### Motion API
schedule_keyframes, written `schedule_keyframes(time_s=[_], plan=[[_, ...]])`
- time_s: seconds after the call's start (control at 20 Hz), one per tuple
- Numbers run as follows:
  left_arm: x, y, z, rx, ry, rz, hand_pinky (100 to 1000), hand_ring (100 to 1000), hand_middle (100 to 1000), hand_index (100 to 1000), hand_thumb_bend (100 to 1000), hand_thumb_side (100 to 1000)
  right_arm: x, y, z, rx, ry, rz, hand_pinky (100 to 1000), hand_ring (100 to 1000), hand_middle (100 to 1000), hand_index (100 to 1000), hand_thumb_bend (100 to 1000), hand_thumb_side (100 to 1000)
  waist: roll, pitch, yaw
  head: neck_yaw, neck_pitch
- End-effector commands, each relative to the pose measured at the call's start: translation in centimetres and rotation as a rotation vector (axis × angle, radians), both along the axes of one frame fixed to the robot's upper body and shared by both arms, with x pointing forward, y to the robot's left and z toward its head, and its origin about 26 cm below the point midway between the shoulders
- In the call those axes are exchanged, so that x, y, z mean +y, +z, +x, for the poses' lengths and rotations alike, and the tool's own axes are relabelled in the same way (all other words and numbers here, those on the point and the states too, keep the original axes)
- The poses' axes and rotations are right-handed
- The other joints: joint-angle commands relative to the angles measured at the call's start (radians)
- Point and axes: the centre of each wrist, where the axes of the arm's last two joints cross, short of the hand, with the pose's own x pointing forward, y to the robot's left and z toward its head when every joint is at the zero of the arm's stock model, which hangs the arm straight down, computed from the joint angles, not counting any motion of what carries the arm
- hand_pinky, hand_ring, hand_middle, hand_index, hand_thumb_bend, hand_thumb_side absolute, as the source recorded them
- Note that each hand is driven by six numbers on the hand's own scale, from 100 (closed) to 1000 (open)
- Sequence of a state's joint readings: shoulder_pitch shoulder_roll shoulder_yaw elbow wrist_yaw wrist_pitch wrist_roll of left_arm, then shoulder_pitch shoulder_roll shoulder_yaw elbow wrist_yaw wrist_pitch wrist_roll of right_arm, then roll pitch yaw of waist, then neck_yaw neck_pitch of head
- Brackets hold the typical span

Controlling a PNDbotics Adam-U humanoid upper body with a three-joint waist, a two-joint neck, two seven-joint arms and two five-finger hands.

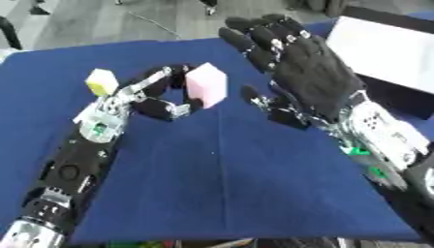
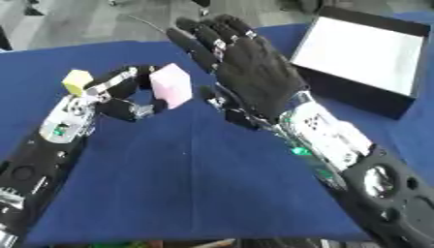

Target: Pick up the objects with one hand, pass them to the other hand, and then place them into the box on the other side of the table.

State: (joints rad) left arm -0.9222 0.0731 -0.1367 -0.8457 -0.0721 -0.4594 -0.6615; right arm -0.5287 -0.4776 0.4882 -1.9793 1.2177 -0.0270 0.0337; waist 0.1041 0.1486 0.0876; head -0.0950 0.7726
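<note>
Left robot hand [image 1: 157, 94] pinching pink block [image 1: 208, 85] above blue surface [image 1: 229, 184]; right robot hand [image 2: 246, 68] waiting spread beside it; yellow block [image 1: 101, 81] sitting behind.

pink cube [image 1: 207, 85], yellow cube [image 1: 101, 81], blue table [image 1: 229, 174]

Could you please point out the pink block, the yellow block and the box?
Pink block [image 1: 208, 85], left eye view, its front face.
Yellow block [image 1: 101, 81], left eye view, its top.
Box [image 2: 359, 47], right eye view, its white inside.
</note>
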Motion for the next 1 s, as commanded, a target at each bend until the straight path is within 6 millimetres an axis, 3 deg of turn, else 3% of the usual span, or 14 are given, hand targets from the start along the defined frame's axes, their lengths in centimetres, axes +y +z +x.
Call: schedule_keyframes(time_s=[0.05, 1.0], plan=[[-0.9, 2.0, 0.1, -0.223, -0.271, 0.078, 592, 379, 365, 493, 100, 282, 0.2, 0.8, -0.3, 0.007, 0.024, 0.027, 829, 851, 916, 1000, 333, 100, -0.007, -0.011, 0.002, -0.006, -0.003], [-5.0, 3.0, -1.2, -0.168, -0.349, 0.019, 593, 380, 366, 492, 100, 297, 0.2, 0.8, -0.3, 0.094, 0.024, 0.068, 804, 872, 924, 1000, 335, 100, -0.01, -0.006, -0.002, -0.001, -0.003]])
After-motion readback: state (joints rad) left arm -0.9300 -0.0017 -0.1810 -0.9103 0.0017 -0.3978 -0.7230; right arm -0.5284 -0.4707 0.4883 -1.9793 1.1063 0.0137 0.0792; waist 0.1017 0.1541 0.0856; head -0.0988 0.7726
